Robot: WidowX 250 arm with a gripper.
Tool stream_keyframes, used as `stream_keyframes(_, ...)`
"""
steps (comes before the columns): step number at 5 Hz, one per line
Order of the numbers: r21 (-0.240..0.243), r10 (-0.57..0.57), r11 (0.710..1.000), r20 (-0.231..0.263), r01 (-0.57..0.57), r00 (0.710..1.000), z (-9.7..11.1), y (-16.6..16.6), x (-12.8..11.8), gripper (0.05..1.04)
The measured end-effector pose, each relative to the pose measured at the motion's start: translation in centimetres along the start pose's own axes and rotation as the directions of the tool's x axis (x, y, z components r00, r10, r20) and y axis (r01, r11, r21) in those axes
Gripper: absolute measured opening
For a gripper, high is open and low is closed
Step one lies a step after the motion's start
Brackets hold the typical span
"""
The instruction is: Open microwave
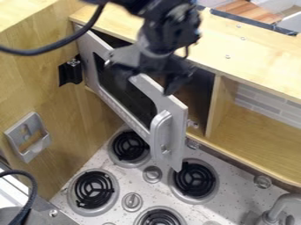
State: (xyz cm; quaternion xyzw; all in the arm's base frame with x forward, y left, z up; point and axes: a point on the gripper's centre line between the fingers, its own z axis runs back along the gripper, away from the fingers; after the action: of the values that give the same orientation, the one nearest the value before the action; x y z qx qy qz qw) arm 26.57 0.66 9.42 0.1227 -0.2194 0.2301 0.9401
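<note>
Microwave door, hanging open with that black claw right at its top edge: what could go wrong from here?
The gripper is so close to the top edge of the door that a small sideways move might swing it further or push it back.

Lifting away, the gripper could snag that edge and strain the hinge side.

The black cable loops near the door's hinged end, so it might catch as the arm moves.

From my station I see smooth, grained wood on the left panel [32, 83] and far cabinet top [250, 55]. The microwave door [178, 140] looks satin silver around a dark, glossy window [130, 102]; the speckled stovetop [157, 193] looks stone-like, its coils [194, 179] matt black.
</note>
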Motion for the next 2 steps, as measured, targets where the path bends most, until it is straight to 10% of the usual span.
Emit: stream_keyframes(2, -0.117, -0.088, 0.989, -0.017, 0.085, 0.996, -2.4, -5.7, 2.1, 0.998)
